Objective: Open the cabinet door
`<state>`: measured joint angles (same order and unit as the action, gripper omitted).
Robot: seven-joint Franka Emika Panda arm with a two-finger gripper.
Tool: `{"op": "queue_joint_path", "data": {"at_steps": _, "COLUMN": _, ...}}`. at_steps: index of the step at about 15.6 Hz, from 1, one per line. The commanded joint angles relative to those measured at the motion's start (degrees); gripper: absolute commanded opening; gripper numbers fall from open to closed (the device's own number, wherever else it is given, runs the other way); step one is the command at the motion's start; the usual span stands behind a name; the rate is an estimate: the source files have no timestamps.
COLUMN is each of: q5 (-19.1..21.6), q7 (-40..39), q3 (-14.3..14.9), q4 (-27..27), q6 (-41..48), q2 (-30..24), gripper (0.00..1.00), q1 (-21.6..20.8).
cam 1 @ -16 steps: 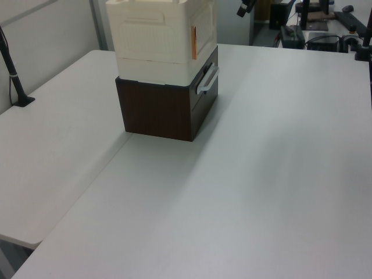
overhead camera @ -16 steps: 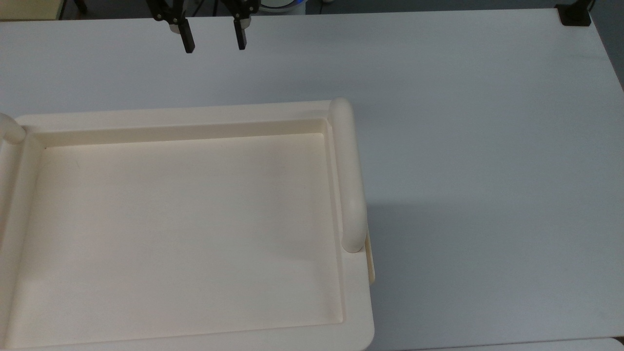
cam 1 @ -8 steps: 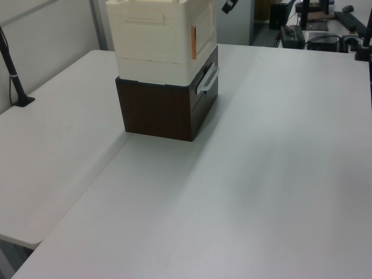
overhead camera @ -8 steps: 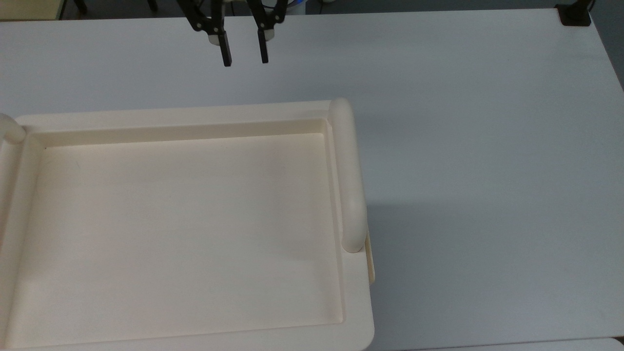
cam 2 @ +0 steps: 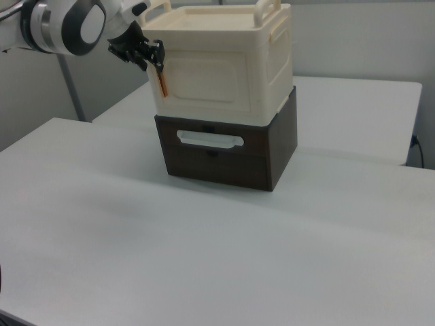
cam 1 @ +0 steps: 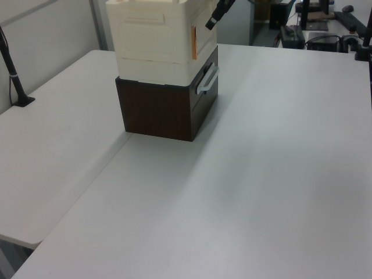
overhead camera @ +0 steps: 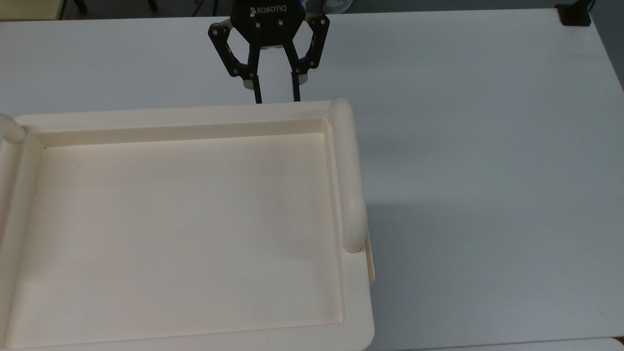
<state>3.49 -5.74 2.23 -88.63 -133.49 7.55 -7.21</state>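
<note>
Hovering with black fingers spread, claw (overhead camera: 275,100) nears smooth cream cabinet (overhead camera: 195,122).

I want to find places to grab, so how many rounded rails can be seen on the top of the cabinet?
2: one rail along the cabinet top's right edge in the top view, one rail end at its upper-left corner; the rest is cut off.

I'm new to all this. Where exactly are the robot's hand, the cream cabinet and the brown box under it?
hand (overhead camera: 275,100), top view, between its fingertips
cream cabinet (cam 2: 204,78), right view, front panel
brown box (cam 1: 154,110), left view, side wall
</note>
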Motion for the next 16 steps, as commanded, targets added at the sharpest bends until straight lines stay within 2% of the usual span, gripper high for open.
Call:
{"op": "queue_joint_path", "data": {"at_steps": 1, "q5": -0.67, "q7": -0.32, "q3": 0.32, "q4": 0.30, "q6": -2.64, "q2": 1.15, "gripper": 0.47, "q1": -1.22}}
{"op": "queue_joint_path", "data": {"at_steps": 3, "q5": -0.67, "q7": -0.06, "q3": 0.32, "q4": 1.97, "q6": -3.17, "q2": 2.29, "gripper": 0.47, "q1": -1.23}}
{"op": "queue_joint_path", "data": {"at_steps": 16, "q5": -3.05, "q7": 5.83, "q3": 0.32, "q4": 2.06, "q6": -10.55, "q2": 5.81, "gripper": 0.47, "q1": -2.81}}
